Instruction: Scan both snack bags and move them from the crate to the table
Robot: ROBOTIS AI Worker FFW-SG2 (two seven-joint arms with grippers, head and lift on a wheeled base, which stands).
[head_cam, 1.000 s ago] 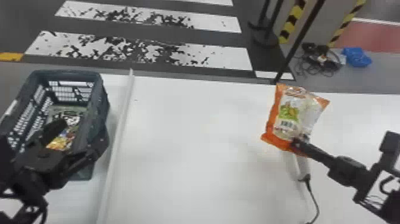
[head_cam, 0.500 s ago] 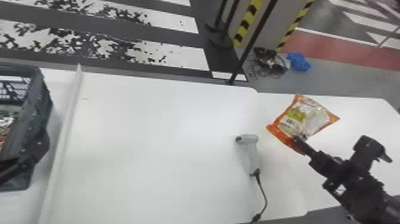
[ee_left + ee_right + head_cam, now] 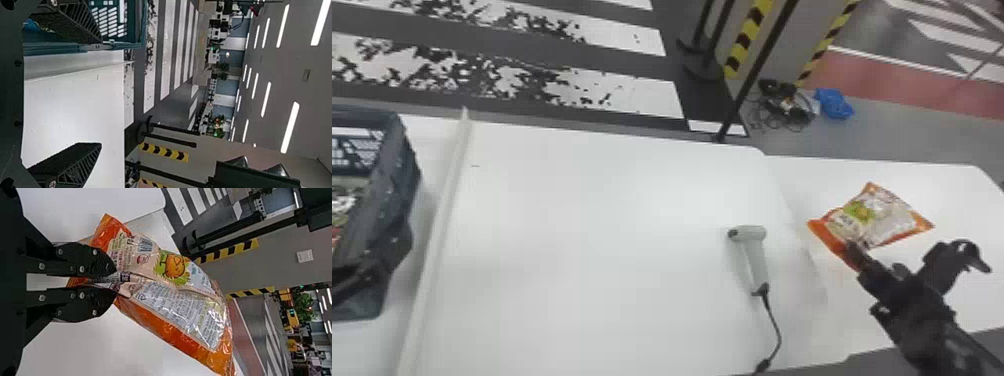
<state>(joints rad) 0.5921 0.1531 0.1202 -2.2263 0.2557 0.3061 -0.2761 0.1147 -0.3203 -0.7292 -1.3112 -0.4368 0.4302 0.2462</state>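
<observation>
The right gripper (image 3: 116, 280) had one orange end of the snack bag (image 3: 176, 305) clenched between its fingers, which left the barcode bare, perhaps for scanning. It held the bag over the side bench (image 3: 952, 192), left of its middle, probably to keep it off the scanner (image 3: 756, 255) by the main bench's (image 3: 582, 250) right edge. The left gripper (image 3: 100, 93) was spread empty near the crate (image 3: 387, 200), presumably for the second bag.

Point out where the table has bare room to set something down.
The widest bare patch lies between the white strip and the scanner. Crowded: left of the strip, by the crate, and right of the scanner, where the right gripper holds a snack bag.
</observation>
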